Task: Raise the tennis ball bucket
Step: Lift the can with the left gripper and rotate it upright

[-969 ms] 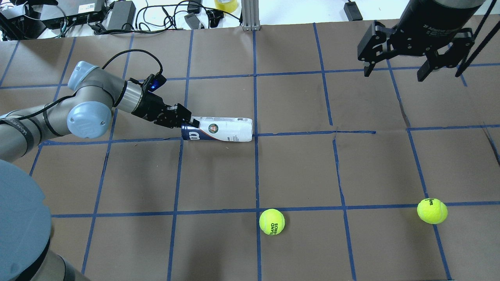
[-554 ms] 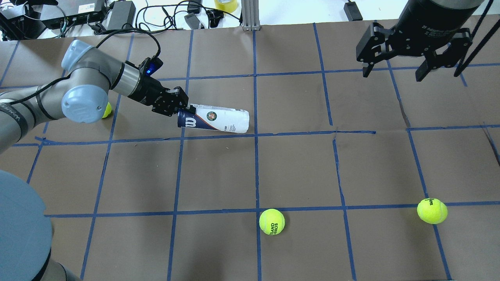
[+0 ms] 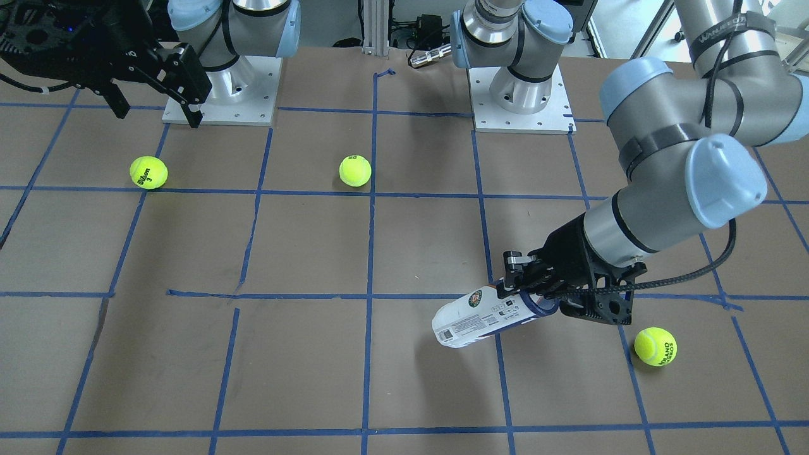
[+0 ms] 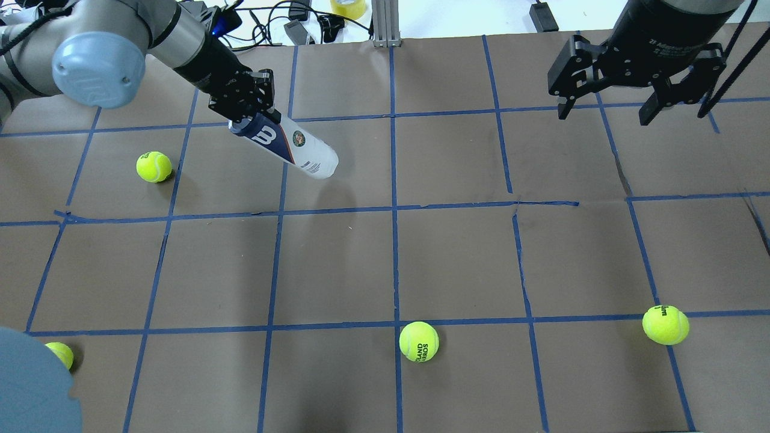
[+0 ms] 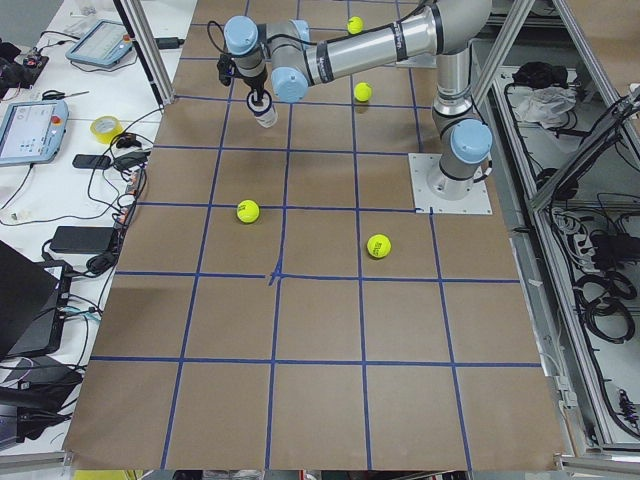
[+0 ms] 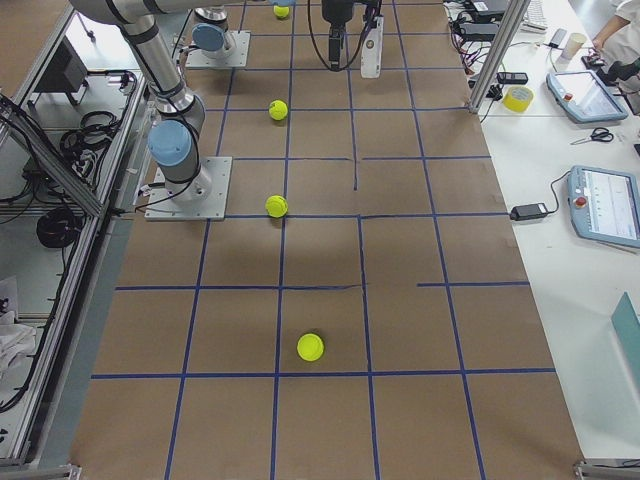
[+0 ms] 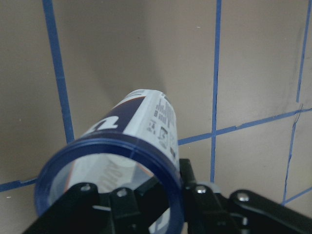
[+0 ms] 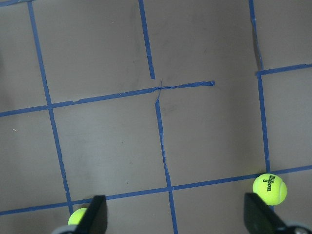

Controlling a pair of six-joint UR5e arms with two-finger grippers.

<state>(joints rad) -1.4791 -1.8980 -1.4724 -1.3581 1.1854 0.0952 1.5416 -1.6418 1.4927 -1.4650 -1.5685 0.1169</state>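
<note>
brown table (image 4: 457, 264), blue tape grid (image 4: 394, 208), white side bench (image 6: 560, 300)

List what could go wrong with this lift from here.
1. The left gripper pinches the bucket only at its rim, and the long body slants down unsupported; it might pivot or slip free.
2. If dropped, the bucket could roll and knock the nearby tennis ball.

The overhead camera looks forward and down from behind the robot; the front-facing one looks steeply back across the table (image 3: 316, 253). Both end cameras view it lengthwise from afar. Each wrist camera peers past its pincer: the left gripper (image 7: 156, 197) close-up, the right gripper (image 8: 175, 217) from height, sharing a Wilson tennis ball (image 8: 269, 189) near that pincer with the front view.
</note>
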